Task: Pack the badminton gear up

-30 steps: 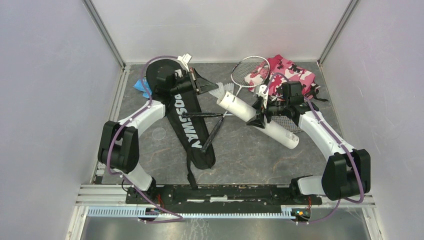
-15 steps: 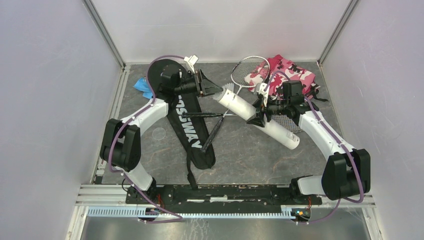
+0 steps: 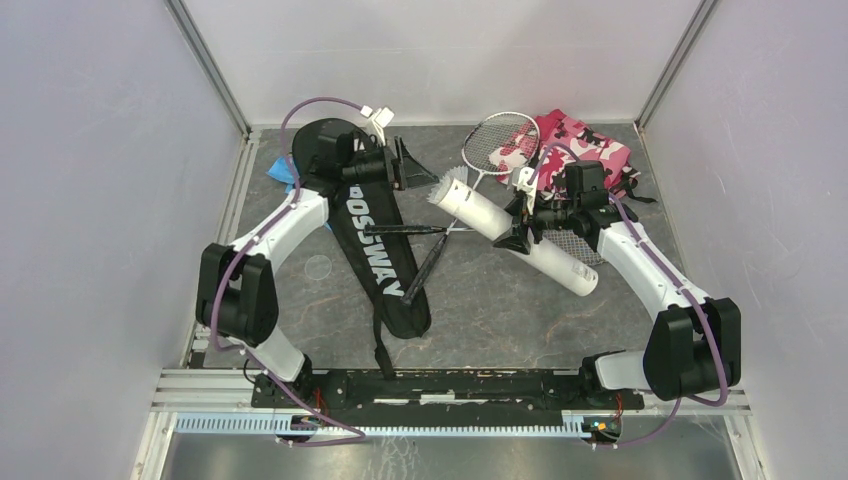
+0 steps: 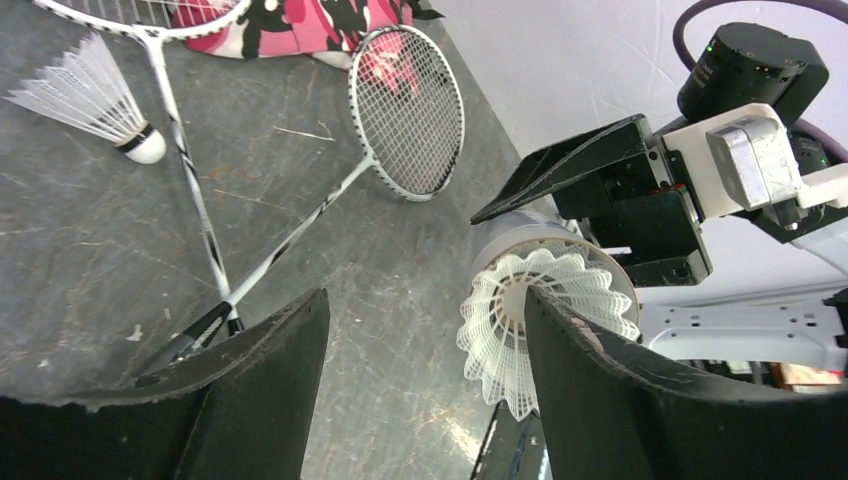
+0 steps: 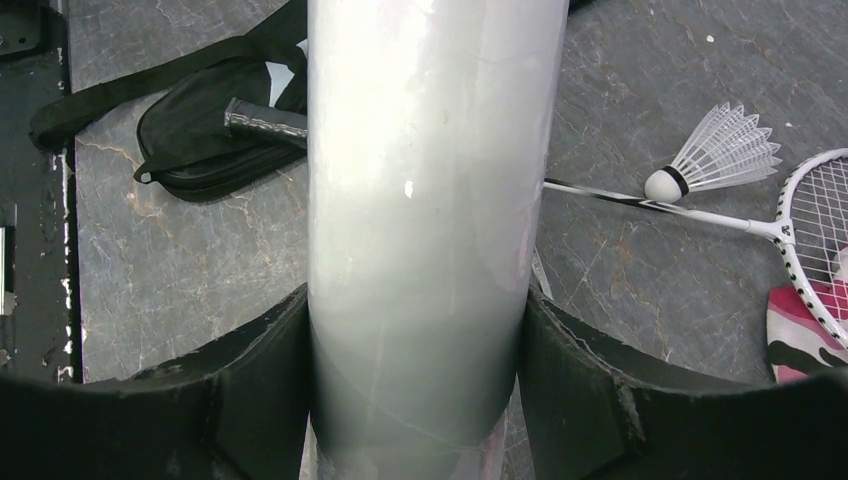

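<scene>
The left gripper (image 3: 410, 165) has backed away from the mouth of the tube (image 3: 478, 212), where it stood half a second ago. It now sits just beside that mouth, jaws spread and empty. A shuttlecock (image 4: 500, 340) remains in the mouth. In the left wrist view its feather skirt protrudes past the rim, and neither finger touches it. The insertion therefore appears made but incomplete, since the shuttlecock looks only partly seated and probably needs a further push along the tube. The right gripper (image 3: 522, 232) has not shifted and is clamped around the tube at about mid-length, with the mouth end pointing toward the left gripper. A second shuttlecock (image 4: 90, 95) lies on the table (image 3: 480, 310) beyond the tube mouth, beside a racket shaft, and is not yet loaded. The rackets (image 4: 405, 110) lie with their heads on the far side of the tube. Their handles run past the mouth end and rest on top of the bag (image 3: 375, 265), which lies to the left of the tube. Neither racket is inside the bag. By this layout the task is at an early stage, with the loose shuttlecock, the tube and both rackets yet to be packed.
</scene>
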Motion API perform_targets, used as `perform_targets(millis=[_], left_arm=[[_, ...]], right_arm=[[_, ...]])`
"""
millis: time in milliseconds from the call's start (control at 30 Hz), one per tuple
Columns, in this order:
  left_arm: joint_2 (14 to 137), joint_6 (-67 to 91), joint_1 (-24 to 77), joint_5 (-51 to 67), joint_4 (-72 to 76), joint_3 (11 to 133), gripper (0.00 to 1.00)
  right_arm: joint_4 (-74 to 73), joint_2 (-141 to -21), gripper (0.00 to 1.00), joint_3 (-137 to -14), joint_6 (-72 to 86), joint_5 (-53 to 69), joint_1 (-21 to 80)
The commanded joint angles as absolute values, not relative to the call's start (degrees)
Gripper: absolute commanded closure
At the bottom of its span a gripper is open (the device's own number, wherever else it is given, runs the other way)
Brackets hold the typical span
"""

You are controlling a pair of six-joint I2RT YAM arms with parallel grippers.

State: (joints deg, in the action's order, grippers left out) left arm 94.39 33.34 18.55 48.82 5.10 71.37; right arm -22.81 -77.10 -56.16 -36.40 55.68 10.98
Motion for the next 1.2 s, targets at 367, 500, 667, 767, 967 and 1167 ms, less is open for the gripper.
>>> perform_targets(millis=[367, 500, 667, 767, 967, 1167], left_arm=[[84.5, 18.0, 19.0, 54.3, 1.8, 72.7, 0.21], [85.4, 17.2, 20.7, 54.1, 1.7, 72.6, 0.23], [86.8, 15.7, 23.9, 54.9, 0.4, 72.5, 0.30], [87.6, 14.6, 25.5, 54.9, -0.7, 72.6, 0.37], [91.0, 13.9, 29.3, 56.8, -2.6, 74.4, 0.45], [94.5, 13.7, 31.8, 61.1, -3.9, 77.1, 0.39]], right_arm=[[-22.6, -76.9, 0.62, -57.4, -38.5, 57.3, 10.5], [-22.8, -76.8, 0.62, -57.4, -38.5, 57.3, 10.5], [-22.9, -76.7, 0.62, -57.4, -38.5, 57.2, 10.5], [-22.9, -76.6, 0.62, -57.4, -38.5, 57.1, 10.6], [-22.7, -76.7, 0.62, -57.6, -38.3, 57.6, 10.6], [-22.8, -75.8, 0.62, -57.0, -38.4, 56.8, 10.5]])
